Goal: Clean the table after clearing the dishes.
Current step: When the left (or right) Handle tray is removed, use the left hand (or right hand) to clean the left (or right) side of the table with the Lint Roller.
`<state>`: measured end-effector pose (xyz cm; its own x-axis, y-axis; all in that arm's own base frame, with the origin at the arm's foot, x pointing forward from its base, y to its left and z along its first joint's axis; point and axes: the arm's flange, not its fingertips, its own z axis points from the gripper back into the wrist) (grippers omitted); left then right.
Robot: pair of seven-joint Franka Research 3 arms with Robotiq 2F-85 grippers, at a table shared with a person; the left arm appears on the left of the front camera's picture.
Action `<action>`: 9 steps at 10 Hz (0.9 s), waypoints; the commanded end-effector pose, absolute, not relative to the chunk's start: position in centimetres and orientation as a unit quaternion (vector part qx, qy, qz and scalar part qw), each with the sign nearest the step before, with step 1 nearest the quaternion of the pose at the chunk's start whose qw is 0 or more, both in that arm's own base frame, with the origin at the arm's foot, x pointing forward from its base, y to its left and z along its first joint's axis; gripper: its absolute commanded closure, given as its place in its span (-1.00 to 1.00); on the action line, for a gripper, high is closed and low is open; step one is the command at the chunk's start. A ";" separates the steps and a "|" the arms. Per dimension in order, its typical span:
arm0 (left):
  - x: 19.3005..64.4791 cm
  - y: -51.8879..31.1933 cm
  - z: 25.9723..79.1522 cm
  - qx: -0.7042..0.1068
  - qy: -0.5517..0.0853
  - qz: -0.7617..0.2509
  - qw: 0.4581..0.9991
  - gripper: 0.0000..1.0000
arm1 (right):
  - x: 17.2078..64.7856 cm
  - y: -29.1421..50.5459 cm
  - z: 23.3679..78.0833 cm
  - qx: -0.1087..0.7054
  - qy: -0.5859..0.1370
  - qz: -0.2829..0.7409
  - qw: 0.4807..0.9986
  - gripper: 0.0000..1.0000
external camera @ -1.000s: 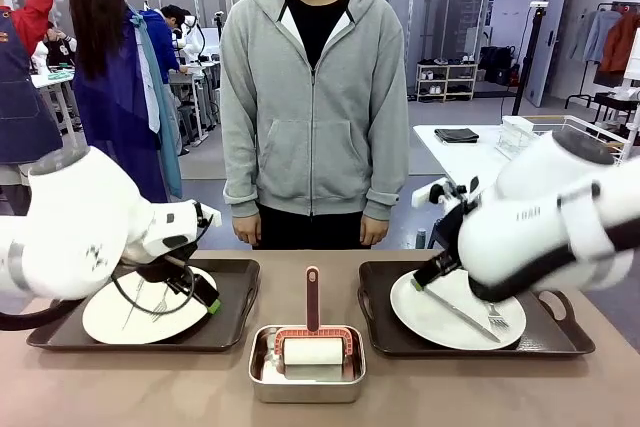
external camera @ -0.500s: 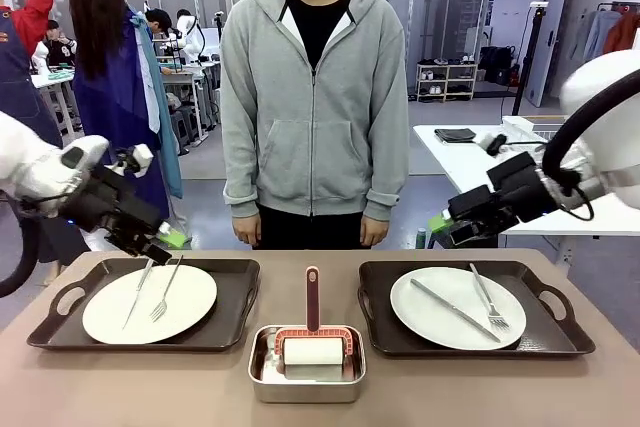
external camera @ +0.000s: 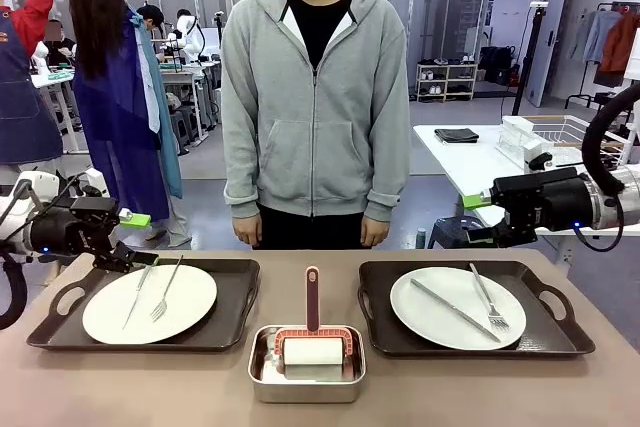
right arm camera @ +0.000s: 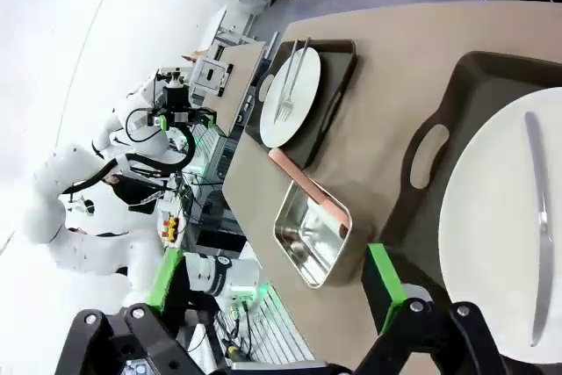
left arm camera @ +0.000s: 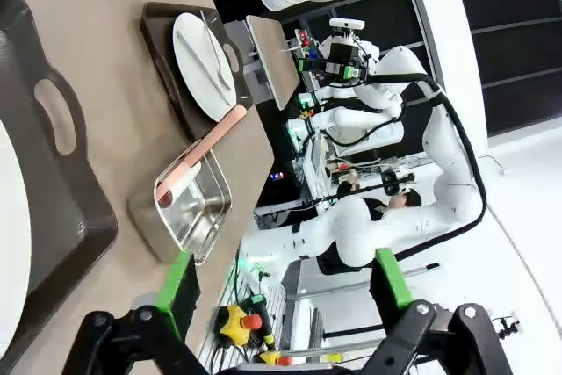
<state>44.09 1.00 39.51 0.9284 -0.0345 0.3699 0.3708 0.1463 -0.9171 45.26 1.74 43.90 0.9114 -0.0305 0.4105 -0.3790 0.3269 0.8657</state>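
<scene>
Hovering near the dishes [external camera: 190, 297] [external camera: 440, 322], both pincers [external camera: 140, 239] [external camera: 472, 219]

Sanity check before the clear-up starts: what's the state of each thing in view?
left gripper: open, empty, raised
right gripper: open, empty, raised
left plate: on left tray, fork and knife on it
right plate: on right tray, fork and knife on it
roller: lying in pan, handle toward the person
table: not cleared

Picture edges cut off the left-end plate [left arm camera: 9, 243] and the right-end plate [right arm camera: 500, 243] in the wrist views; the pan [external camera: 300, 389] hid the lower part of the roller [external camera: 312, 350].
</scene>
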 end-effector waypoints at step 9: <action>42.8 14.5 37.1 -0.647 -0.177 -0.034 0.741 -1.00 | 41.2 -11.6 42.6 0.594 -0.261 -0.062 0.759 -1.00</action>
<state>42.88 11.38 37.20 0.9439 0.1148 0.3096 0.2852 0.1889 -0.9397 42.48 -10.11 42.51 0.8883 -0.2926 0.3538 -0.2549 0.3266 0.9101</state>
